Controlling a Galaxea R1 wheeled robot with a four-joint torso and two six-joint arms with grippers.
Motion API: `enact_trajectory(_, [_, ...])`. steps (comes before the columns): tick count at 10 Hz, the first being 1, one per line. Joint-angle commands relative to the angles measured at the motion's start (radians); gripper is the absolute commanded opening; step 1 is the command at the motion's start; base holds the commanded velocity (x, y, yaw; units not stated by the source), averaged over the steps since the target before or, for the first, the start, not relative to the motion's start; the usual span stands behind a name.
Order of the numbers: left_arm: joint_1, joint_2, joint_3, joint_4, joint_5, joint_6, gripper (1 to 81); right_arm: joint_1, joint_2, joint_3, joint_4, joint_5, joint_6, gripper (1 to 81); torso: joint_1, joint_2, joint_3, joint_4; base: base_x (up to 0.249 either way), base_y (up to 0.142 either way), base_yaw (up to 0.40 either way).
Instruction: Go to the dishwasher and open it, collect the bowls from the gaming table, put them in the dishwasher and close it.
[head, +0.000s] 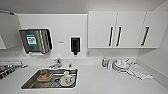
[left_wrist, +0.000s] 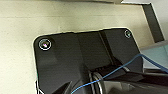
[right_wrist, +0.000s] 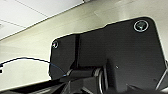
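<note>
- Grippers: finger state cannot be told; wrist views give dark robot plates against a pale surface.
- Steel sink basin (head: 30, 83), recessed in white countertop (head: 100, 82): holds brown bowl stack (head: 44, 76) and white dishes (head: 66, 79).
- Chrome tap (head: 56, 63): behind basin.
- Black wall dispenser (head: 75, 45): above counter.
- White wall cabinets (head: 120, 28): upper right.
- Stacked plates (head: 120, 65): beside folded cloth (head: 140, 71).

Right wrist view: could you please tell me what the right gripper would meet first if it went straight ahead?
Probably the pale flat surface beyond the robot's dark plate; nothing shows in between, though depth is unclear.
</note>
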Motion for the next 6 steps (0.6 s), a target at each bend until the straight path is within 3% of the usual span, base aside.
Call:
enact_trajectory(1, [-0.044,-0.105,0.105,0.010,-0.031,-0.003,81.1,0.049,-0.137,0.173,0.003,-0.061,0.004,81.1,0.000,0.000,0.000,0.000,0.000,0.000,0.000])
enact_trajectory(6, [-0.045,-0.274,0.274,0.006,-0.036,-0.012,81.1,0.070,-0.298,0.383,0.004,-0.061,0.004,81.1,0.000,0.000,0.000,0.000,0.000,0.000,0.000])
